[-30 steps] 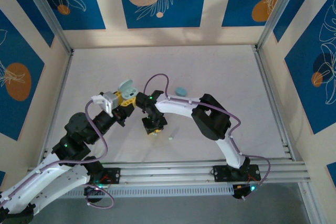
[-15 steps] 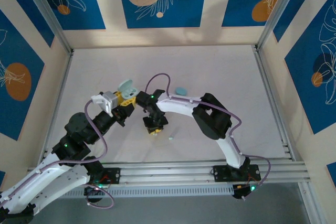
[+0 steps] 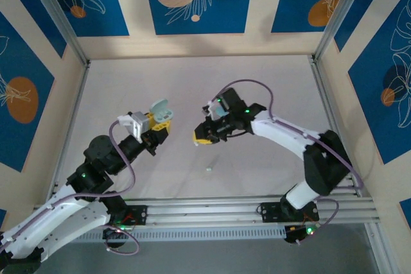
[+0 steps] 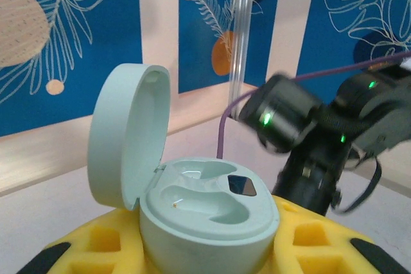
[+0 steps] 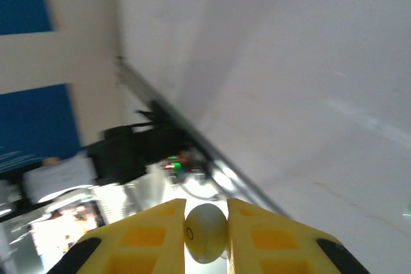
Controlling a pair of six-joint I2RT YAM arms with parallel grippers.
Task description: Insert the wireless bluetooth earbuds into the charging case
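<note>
Pale green charging case point(image 3: 158, 106), lid raised, sits clamped in the left gripper point(image 3: 161, 122) left of the table's point(image 3: 257, 75) middle in the top view. The right gripper point(image 3: 198, 138) hangs just to its right, and a loose earbud point(image 3: 209, 169) lies nearer the bases. Left wrist view: the left fingers point(image 4: 90, 248) grasp the case's base, with the lid hinged open on the left. Right wrist view: the right fingers point(image 5: 154, 229) pinch a whitish earbud point(image 5: 205, 232) above the table.

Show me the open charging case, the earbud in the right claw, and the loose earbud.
open charging case point(image 4: 205, 240), left wrist view, front wall of its base.
held earbud point(image 5: 205, 232), right wrist view, its rounded face.
loose earbud point(image 3: 209, 169), top external view, its middle.
</note>
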